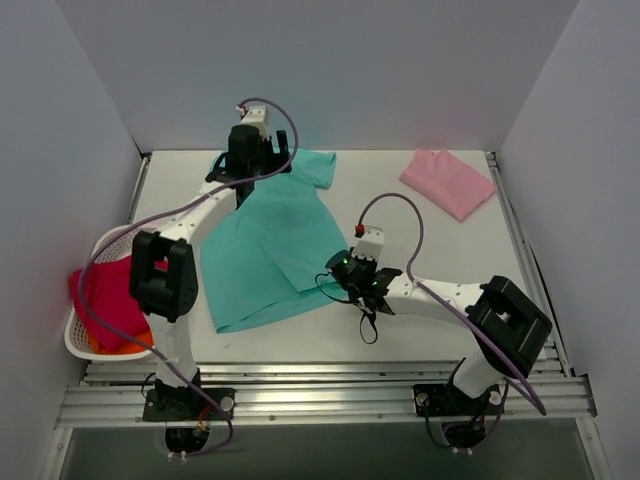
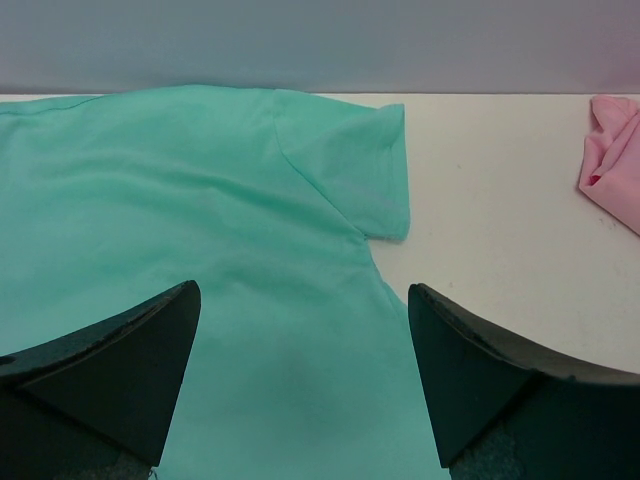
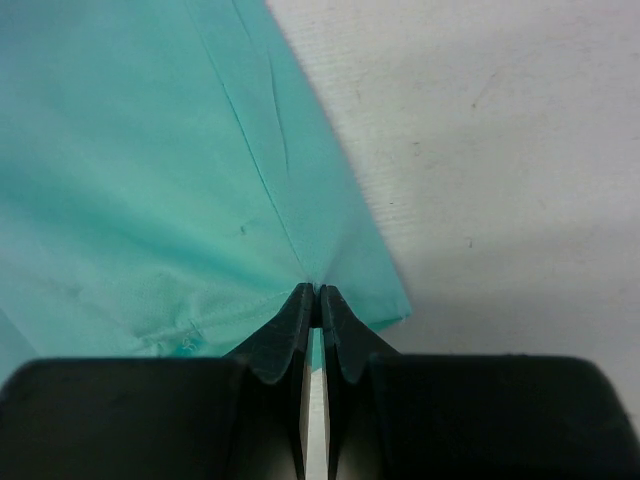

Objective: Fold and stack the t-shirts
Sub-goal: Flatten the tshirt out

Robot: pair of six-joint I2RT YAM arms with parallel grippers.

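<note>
Step in hand, as judged: first lengthwise fold of teal t-shirt. Lies spread flat on worktop, running from beneath left tool at the collar end to right tool at the hem end.

Right tool: pinched fully closed on the shirt's side edge, just short of what looks like a hem corner. Thin ridge of fabric drawn up into the fingertips; bare worktop immediately to its right.

Left tool: jaws wide apart, gripping nothing, poised over the shoulder area with short sleeve just ahead and to its right. Cannot tell contact with the fabric.

To do it well:
- Bring left tool down onto the same side edge near the sleeve seam and close on the fabric before moving right tool.
- Lift both ends together, low, keeping the edge taut between tools to avoid a sagging middle.
- Carry across toward the opposite edge in one parallel sweep; release only after laying flat.
- Watch the shallow pinch at right tool: likely to slip under a hard pull, so pull gently.

Pink t-shirt, seemingly folded, well off to the right of left tool and apart from the teal one; keep clear. White lattice basket with magenta cloth far behind and left of left tool; leave alone.
</note>
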